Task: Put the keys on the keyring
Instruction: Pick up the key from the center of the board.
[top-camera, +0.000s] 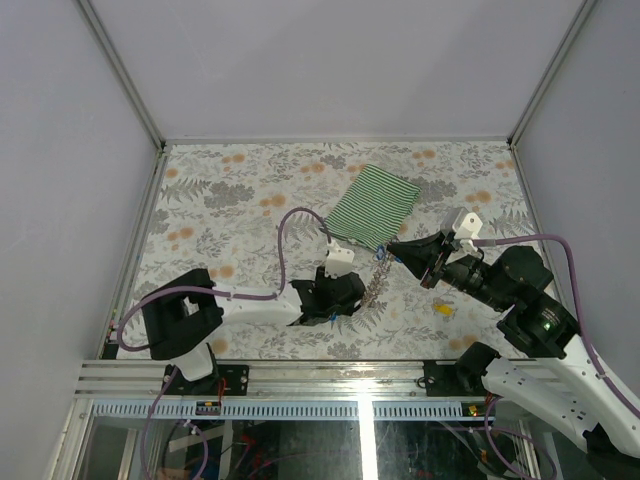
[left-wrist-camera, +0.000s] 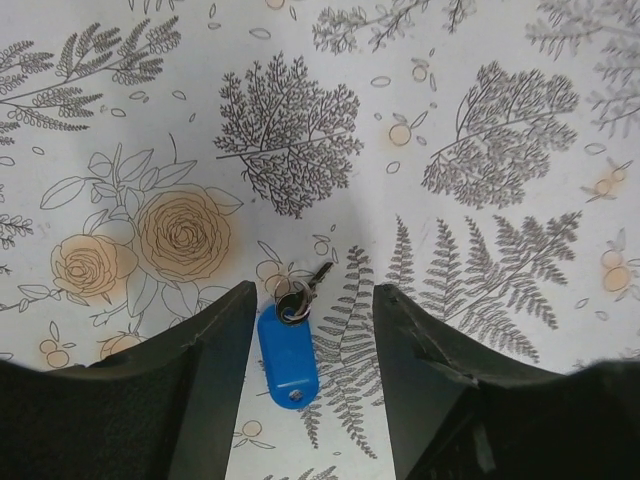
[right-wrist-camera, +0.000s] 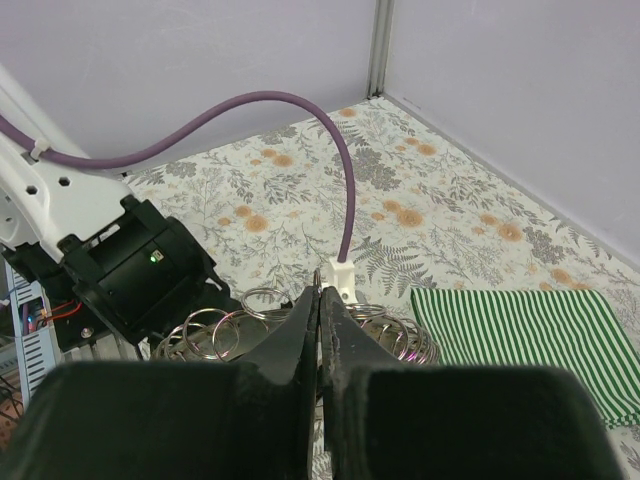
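A blue key with a small metal loop lies flat on the flowered table, between the open fingers of my left gripper, nearer the left finger and untouched. In the top view my left gripper points down at the table centre. My right gripper is shut, its tips pinching the keyring, a silvery coil of rings that spreads to both sides behind the fingers. In the top view the keyring hangs from my right gripper down beside the left gripper. A yellow key lies under the right arm.
A green-and-white striped cloth lies behind the grippers and also shows in the right wrist view. The left arm's purple cable arcs over the table. Walls close the table at back and sides.
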